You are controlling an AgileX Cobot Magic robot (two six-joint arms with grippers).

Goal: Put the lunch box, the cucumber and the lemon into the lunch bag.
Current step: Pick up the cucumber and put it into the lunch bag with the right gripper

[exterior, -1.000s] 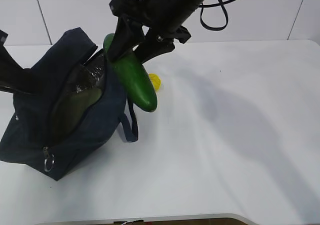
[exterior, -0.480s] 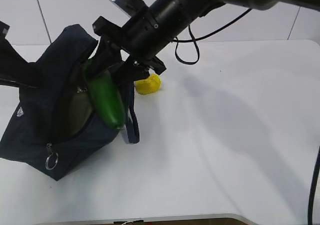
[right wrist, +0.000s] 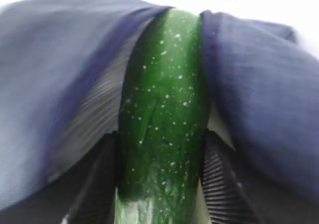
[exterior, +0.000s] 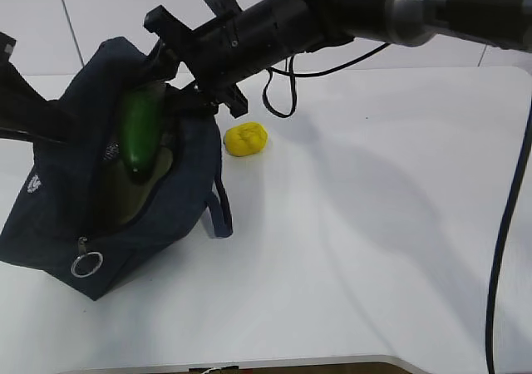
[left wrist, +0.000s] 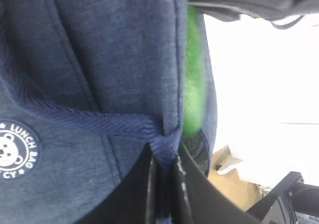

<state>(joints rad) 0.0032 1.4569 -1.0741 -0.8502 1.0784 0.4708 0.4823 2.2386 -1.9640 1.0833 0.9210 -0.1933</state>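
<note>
The navy lunch bag [exterior: 166,216] stands at the left with its mouth open. My right gripper [exterior: 158,91] reaches across from the upper right, shut on the dark green cucumber [exterior: 137,133], whose lower tip dips into the bag's mouth. In the right wrist view the cucumber [right wrist: 162,109] sits between the ribbed fingers [right wrist: 224,184], with bag cloth on both sides. My left gripper [left wrist: 163,154] is shut on the bag's handle strap [left wrist: 99,122] and holds that side up. A dull green lid, apparently the lunch box [exterior: 125,199], lies inside the bag. The yellow lemon [exterior: 245,138] rests on the table right of the bag.
The white table [exterior: 374,249] stretches to the right and front of the bag. A metal ring pull [exterior: 86,263] hangs at the bag's near corner. A loose handle loop [exterior: 218,212] droops on the bag's right side. Black cables [exterior: 283,91] trail from the right arm.
My right gripper has carried the cucumber leftward, from beside the bag to over its mouth, with the tip now inside. The lemon has come into full view. The left gripper has held still.
</note>
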